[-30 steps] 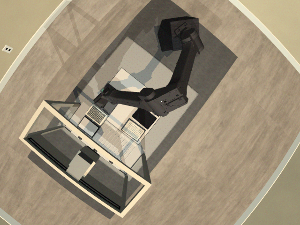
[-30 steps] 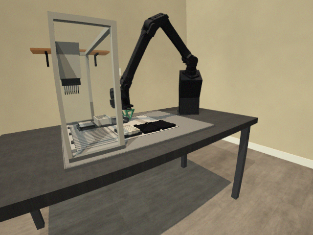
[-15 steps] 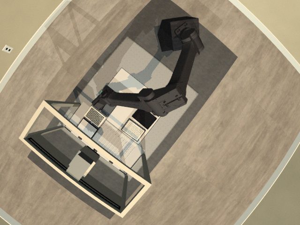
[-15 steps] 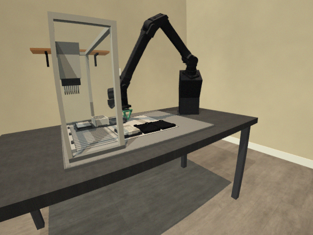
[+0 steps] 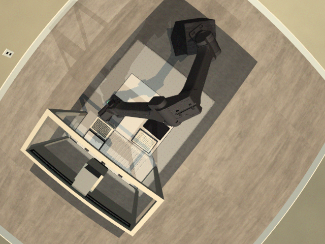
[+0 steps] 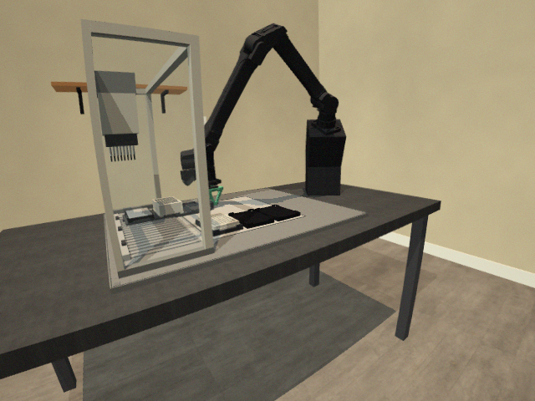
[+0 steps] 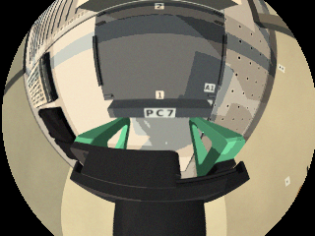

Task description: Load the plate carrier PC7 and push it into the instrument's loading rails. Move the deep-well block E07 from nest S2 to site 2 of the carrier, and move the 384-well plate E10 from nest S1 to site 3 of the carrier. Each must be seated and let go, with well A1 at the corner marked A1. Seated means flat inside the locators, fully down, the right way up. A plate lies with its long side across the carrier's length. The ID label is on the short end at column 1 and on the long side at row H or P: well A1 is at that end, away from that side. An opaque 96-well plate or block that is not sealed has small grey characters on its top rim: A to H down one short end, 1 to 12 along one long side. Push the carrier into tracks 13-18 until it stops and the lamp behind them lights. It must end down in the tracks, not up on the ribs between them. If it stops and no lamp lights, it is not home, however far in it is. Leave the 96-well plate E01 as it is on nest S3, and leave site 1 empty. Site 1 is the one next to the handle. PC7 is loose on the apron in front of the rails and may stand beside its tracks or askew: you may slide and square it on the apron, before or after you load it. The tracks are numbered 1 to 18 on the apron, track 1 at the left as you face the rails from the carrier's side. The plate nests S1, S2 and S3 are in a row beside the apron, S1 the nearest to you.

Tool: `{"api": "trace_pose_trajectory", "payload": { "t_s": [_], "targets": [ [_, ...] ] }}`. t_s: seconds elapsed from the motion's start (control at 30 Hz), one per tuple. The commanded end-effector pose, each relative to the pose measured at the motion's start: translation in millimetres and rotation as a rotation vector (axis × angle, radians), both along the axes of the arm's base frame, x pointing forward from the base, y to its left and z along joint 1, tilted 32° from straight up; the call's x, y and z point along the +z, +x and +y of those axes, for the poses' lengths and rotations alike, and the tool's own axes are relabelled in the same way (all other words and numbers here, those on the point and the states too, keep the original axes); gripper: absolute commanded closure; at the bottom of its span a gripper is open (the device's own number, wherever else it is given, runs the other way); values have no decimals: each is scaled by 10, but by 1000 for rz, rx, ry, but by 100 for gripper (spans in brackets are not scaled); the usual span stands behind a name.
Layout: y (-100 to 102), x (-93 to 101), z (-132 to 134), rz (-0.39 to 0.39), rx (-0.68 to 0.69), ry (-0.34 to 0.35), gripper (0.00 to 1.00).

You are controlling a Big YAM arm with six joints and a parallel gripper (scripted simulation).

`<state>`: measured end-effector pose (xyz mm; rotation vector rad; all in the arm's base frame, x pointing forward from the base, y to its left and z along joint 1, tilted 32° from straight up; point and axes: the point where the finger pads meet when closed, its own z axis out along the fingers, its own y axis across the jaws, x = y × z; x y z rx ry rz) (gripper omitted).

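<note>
Carrier PC7 (image 7: 159, 113) lies at the left end of the rails, with its handle end towards me. The pale deep-well block (image 5: 101, 127) (image 6: 166, 205) sits on its middle site and a flat 384-well plate (image 5: 94, 139) (image 6: 139, 213) on the site beyond. Site 1 (image 7: 157, 59) is empty, with an A1 mark at its right near corner. My gripper (image 7: 159, 117) (image 6: 215, 195) is open and holds nothing. Its green fingers stand at the near face of the carrier's handle end, low over the apron. I see no lit lamp.
The 96-well plate E01 (image 5: 144, 140) (image 6: 222, 222) rests on its nest beside the apron. The two nearer black nests (image 6: 263, 215) are empty. The instrument's frame (image 6: 196, 142) stands close to my wrist, with the pipetting head (image 6: 119, 116) high inside it.
</note>
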<state>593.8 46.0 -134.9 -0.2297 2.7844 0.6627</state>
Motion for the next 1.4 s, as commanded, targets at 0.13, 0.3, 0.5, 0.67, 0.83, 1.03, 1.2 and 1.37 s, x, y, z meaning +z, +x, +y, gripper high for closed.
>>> {"api": "trace_pose_trajectory", "payload": {
  "t_s": [0.13, 0.3, 0.5, 0.67, 0.83, 1.03, 1.2, 1.37],
  "targets": [
    [448, 173, 103, -70, 3, 2, 20],
    [505, 192, 107, -74, 1, 2, 20],
    [579, 217, 111, -80, 0, 3, 20],
    [609, 227, 113, -80, -1, 3, 20],
    [658, 244, 117, -80, -3, 3, 20],
    [718, 264, 120, -80, -5, 2, 20],
    [747, 273, 120, -80, -6, 1, 20],
    [797, 291, 123, -79, -7, 1, 20]
  ]
}}
